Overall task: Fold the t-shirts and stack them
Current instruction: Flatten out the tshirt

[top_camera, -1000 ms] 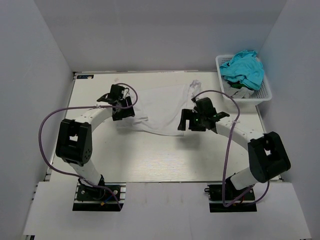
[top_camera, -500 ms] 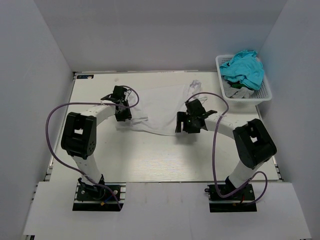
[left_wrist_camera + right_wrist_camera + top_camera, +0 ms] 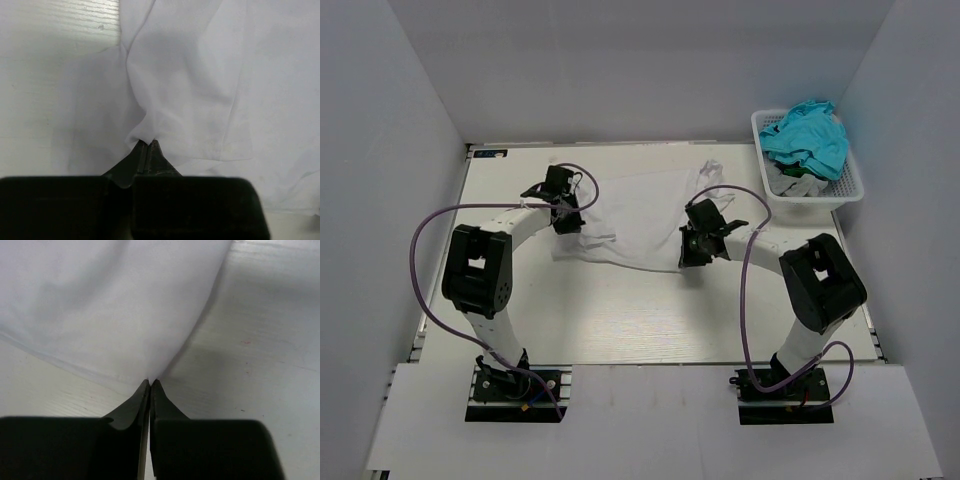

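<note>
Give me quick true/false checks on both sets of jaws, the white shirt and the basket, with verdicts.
1. The left gripper has its jaws shut on the white t-shirt. True.
2. The right gripper hangs over the table with its jaws wide open. False: its jaws are shut on the t-shirt's edge.
3. The basket at the far right holds teal cloth. True.
4. The white t-shirt is folded into a neat stack. False: it lies spread out and wrinkled on the table.
</note>
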`<act>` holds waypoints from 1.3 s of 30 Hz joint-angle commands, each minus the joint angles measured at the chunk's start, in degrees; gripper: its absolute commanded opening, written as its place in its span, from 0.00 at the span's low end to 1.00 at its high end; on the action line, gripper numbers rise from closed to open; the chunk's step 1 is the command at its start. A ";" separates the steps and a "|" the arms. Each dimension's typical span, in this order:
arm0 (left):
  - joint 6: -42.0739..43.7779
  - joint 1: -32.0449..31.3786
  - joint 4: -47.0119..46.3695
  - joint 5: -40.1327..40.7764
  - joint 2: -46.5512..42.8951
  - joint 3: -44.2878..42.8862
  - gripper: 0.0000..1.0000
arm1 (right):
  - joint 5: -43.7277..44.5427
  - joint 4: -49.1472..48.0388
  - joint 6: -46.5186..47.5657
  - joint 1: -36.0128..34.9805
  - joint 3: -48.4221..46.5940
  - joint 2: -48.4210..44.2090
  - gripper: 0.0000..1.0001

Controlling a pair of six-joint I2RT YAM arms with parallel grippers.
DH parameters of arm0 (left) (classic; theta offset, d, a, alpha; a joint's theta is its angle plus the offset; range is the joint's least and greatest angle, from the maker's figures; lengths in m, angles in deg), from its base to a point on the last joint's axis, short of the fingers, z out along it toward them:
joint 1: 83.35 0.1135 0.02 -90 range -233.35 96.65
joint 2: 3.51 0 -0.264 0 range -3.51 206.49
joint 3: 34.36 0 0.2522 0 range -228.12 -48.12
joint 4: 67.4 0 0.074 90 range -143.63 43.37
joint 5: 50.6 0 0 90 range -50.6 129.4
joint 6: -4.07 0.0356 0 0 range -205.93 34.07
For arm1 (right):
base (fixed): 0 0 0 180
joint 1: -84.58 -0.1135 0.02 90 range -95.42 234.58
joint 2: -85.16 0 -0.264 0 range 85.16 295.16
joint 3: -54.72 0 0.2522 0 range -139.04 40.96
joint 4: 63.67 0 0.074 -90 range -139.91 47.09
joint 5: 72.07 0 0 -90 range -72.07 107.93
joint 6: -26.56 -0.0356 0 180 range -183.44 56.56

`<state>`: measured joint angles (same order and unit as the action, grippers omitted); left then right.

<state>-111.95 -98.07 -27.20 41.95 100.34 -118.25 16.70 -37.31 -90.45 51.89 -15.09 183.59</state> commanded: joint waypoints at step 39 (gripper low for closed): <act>-15.91 0.39 -5.43 8.80 -46.98 -18.10 0.00 | 26.29 2.25 18.99 1.84 -37.53 -36.82 0.00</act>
<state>-129.94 -97.76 -30.15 50.60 56.28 -131.41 41.77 -31.47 -77.51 53.70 -46.37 148.86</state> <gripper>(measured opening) 0.022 0.009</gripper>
